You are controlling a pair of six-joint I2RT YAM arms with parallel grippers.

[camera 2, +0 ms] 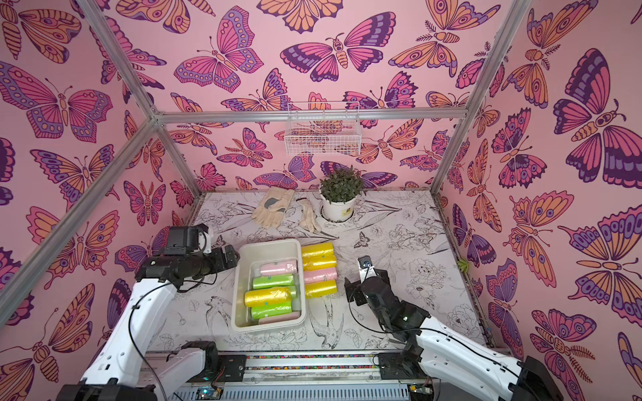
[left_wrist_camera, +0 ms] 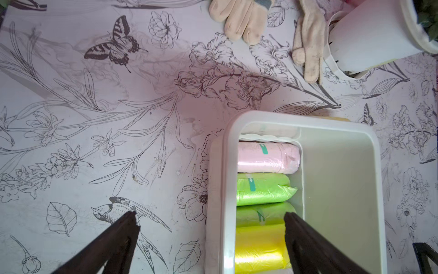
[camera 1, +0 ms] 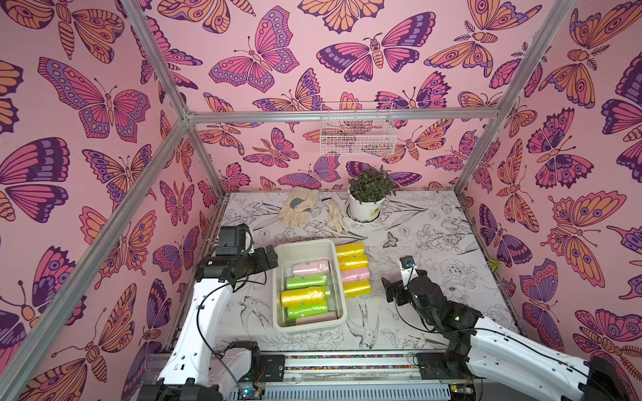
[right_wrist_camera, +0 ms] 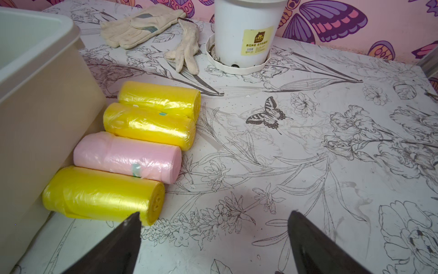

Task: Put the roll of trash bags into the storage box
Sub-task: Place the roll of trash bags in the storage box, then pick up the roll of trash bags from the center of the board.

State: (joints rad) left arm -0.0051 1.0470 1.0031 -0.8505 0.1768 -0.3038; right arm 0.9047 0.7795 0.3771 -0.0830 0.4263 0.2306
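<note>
In both top views we see the storage box (camera 1: 310,327) in the middle of the worktop (camera 1: 434,243), part filled with pink, green and yellow rolls. A row of four trash-bag rolls (camera 1: 354,269) lies outside it, against the wall on the right arm's side. The left fingers (camera 1: 271,258) hang by the box's far corner, and the right fingers (camera 1: 391,290) hover near the row. Both are empty. In the left wrist view the left fingers (left_wrist_camera: 113,244) are spread wide and straddle the box rim (left_wrist_camera: 225,189). We judge that a careless descent could catch the rim and shove the box into the row. In the right wrist view the right fingers (right_wrist_camera: 113,249) are also spread wide. The nearest yellow roll (right_wrist_camera: 102,194) lies just ahead, touching the pink roll (right_wrist_camera: 125,157) and the box wall. We think the slick film may slip in a grasp, or a finger may wedge against the neighbouring roll and set it rolling.
</note>
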